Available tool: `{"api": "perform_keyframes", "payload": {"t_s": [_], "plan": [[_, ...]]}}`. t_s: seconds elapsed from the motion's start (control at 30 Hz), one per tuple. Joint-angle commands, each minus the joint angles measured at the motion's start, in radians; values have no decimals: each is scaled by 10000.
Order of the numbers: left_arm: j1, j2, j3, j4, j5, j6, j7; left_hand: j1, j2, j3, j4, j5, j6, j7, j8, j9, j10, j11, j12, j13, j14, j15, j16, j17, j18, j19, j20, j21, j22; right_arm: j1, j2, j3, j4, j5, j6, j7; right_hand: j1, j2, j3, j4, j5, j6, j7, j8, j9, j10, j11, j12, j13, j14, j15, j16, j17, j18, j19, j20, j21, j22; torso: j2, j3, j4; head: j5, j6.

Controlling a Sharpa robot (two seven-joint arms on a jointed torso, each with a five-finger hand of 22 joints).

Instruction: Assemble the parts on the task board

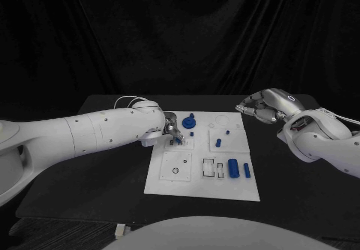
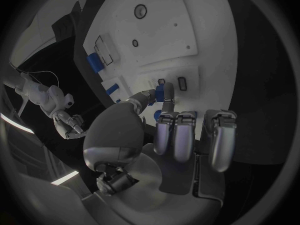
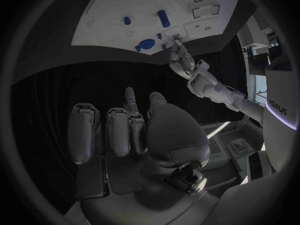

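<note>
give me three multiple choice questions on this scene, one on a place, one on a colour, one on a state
1. Where is the left hand?
A. over the white board's far left part
B. off the table
C. on the board's near edge

2. What colour is the small piece between its fingertips?
A. red
B. blue
C. green

3. What is the right hand doing?
A. holding a piece
B. pressing on the board
C. holding nothing, off the board

Key: 1 A, head view shows it there. 2 B, left wrist view shows blue. 3 C, its fingers are curled in, empty.
</note>
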Motion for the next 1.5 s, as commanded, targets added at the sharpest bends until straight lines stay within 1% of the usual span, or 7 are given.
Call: {"api": "perform_keyframes", "payload": {"t_s": [0.03,0.37,0.6,0.8,0.97,1.2,1.5], "plan": [[-40,11,7,14,64,111,55,-45,78,62,22,-11,10,-55,-20,11,1038,-90,36,2634,1039,-70,27,2634,-64,1054,-52,30,2635,-21,-7,8,12,-29,40,-195,71,22,-23,-13,-41,-67,10,-39,-14,1048,92,35,2631,593,70,-44,-4,103,496,60,-46,2084,-5,0,-3,14,2],[-149,45,7,-18,64,79,80,-50,78,78,17,-22,8,-57,-29,9,1038,-93,36,2634,1039,-72,27,2634,-64,1054,-54,30,2635,-23,7,8,-1,-29,59,-207,109,18,-34,-10,-42,-68,12,-49,-17,1048,96,35,2631,587,70,-60,-40,108,489,62,-65,2078,-5,1,3,6,2],[-187,55,7,-39,64,10,114,-49,80,83,15,-22,5,-57,-32,8,1038,-93,36,2634,1039,-72,27,2634,-64,1054,-54,30,2635,-24,-8,8,11,-28,36,-205,112,18,-36,-8,-43,-67,12,-49,-17,1048,97,35,2631,587,70,-60,-41,111,484,62,-80,2073,-4,-1,-3,6,2],[-203,46,7,-22,64,-142,170,-44,104,113,13,-26,-9,-55,-47,3,1038,-94,36,2634,1039,-74,27,2634,-64,1054,-56,30,2635,-25,-17,8,16,-28,38,-215,116,18,-39,-7,-43,-65,13,-50,-17,1048,98,35,2631,584,71,-67,-55,112,483,63,-84,2071,-5,-1,-2,-12,2],[-209,-6,8,42,64,-247,188,-39,115,125,11,-25,-9,-56,-50,3,1038,-94,36,2634,1039,-74,27,2634,-64,1054,-56,30,2635,-28,-18,8,9,-28,57,-230,116,18,-39,-7,-43,-65,13,-50,-17,1048,98,35,2631,584,71,-67,-55,112,483,63,-84,2071,-9,0,-6,7,2],[-211,-86,8,152,64,-410,196,-33,121,137,6,-21,-7,-56,-52,3,1038,-95,36,2634,1039,-75,27,2634,-64,1054,-57,30,2635,-46,-16,8,-8,-28,88,-254,116,18,-39,-7,-43,-65,13,-50,-17,1048,98,35,2631,584,71,-67,-55,112,483,63,-84,2071,-4,-3,-4,-11,2],[-212,-15,9,87,64,-382,218,-27,119,149,-3,-13,-12,-55,-57,2,1038,-95,36,2634,1039,-76,27,2634,-64,1054,-58,30,2635,-61,-5,8,-20,-28,130,-275,116,18,-39,-7,-43,-65,13,-50,-17,1048,98,35,2631,584,71,-67,-55,112,483,63,-84,2071,-5,-1,-1,-23,2]]}}
